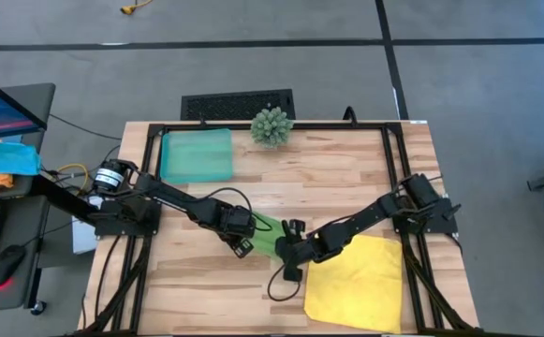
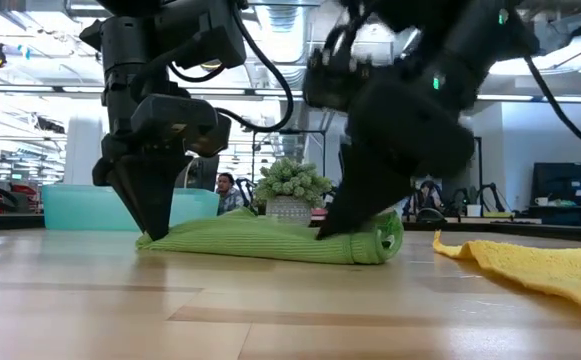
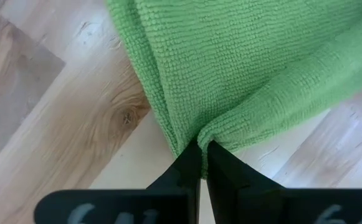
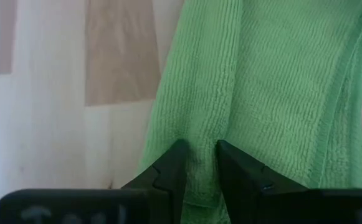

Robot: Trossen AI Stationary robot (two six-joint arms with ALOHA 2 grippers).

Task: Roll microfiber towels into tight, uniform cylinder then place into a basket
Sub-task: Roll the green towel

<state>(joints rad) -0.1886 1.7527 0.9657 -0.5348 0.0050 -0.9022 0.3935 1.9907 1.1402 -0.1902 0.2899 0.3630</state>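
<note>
Fingers (image 3: 190,168) of the left gripper (image 3: 203,155) are pressed close together and pinch one end of the green towel (image 1: 264,236). The right gripper (image 4: 198,155) pinches the same towel too, with a fold of green cloth squeezed between its two dark fingers (image 4: 171,163). Both grippers point down and touch the towel at the middle of the wooden table (image 1: 346,173).

From the low view, the green towel (image 2: 270,240) lies on the table as a long, low roll. The left gripper (image 2: 157,222) holds its one end and the right gripper (image 2: 338,222) holds it near the other end, where the roll shows a round curl.

Just beside the right gripper, the yellow towel (image 1: 356,281) lies flat and open on the table, near the front edge on the right side. The teal basket (image 1: 197,154) sits at the far left corner of the table, well apart from both towels. A spiky green ball plant (image 1: 272,126) stands near the basket at the far edge.
</note>
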